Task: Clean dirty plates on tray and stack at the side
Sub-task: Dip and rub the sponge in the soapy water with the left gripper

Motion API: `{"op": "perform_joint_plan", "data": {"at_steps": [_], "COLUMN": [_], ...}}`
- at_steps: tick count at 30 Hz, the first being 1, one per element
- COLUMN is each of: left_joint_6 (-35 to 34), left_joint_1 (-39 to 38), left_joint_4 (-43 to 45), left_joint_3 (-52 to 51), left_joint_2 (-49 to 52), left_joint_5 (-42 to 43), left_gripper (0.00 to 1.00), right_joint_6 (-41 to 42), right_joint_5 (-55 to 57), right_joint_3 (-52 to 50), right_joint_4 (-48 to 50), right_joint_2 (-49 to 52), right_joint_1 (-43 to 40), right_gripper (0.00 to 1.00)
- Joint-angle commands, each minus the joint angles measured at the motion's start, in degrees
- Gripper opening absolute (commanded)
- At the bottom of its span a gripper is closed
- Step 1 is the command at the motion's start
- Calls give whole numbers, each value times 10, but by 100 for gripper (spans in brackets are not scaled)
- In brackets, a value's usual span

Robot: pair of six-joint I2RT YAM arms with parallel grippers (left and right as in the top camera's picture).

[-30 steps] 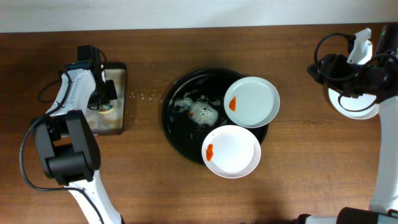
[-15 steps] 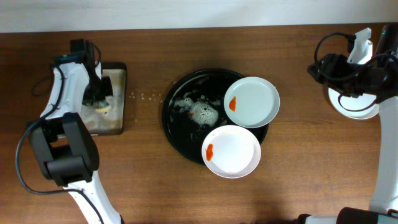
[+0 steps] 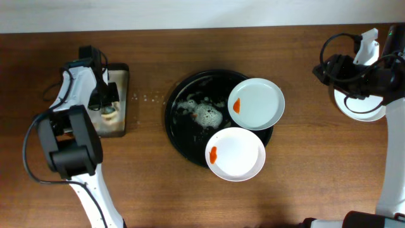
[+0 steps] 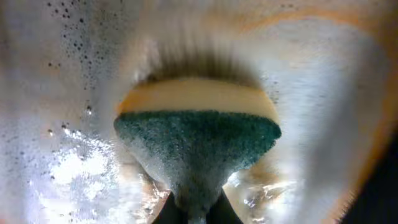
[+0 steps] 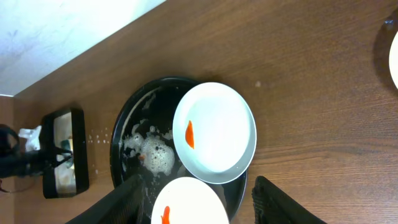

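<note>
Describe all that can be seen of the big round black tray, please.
The tray is round, black and glossy, with a raised rim. It lies flat at the middle of the wooden table. White foam and wet streaks cover its left part. On its right side rest a pale mint plate and a white plate, both overhanging the rim.

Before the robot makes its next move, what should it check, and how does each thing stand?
1. The left gripper holds the green sponge: ok, pinched between its fingers.
2. The sponge is soapy: ok, foam clings to it.
3. The right gripper is free: ok, open and empty.
4. The plates on the black tray are clean: not ok; the mint plate and the white plate each carry a red smear.
5. The side plate under the right arm is clean: cannot tell, partly hidden.
</note>
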Motion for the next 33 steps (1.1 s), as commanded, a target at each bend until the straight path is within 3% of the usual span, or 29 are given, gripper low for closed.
{"op": "perform_joint_plan", "data": {"at_steps": [1, 6, 15, 33], "left_joint_6": [14, 13, 13, 13], "left_joint_1": [3, 3, -7, -28], "left_joint_4": [-6, -39, -86, -107], "left_joint_3": [-5, 22, 79, 82], "left_joint_2": [30, 9, -116, -117], "left_joint_5": [-2, -2, 2, 35], "left_gripper": [0, 0, 0, 0], "right_joint_6": [-2, -2, -2, -3], "right_joint_5": [-5, -5, -5, -5], "right_joint_3": [3, 3, 3, 3], "right_joint_4": [0, 0, 2, 2], "right_joint_2": [-3, -3, -3, -3], "right_joint_1": [5, 5, 5, 5], "right_gripper": [57, 57, 57, 57]}}
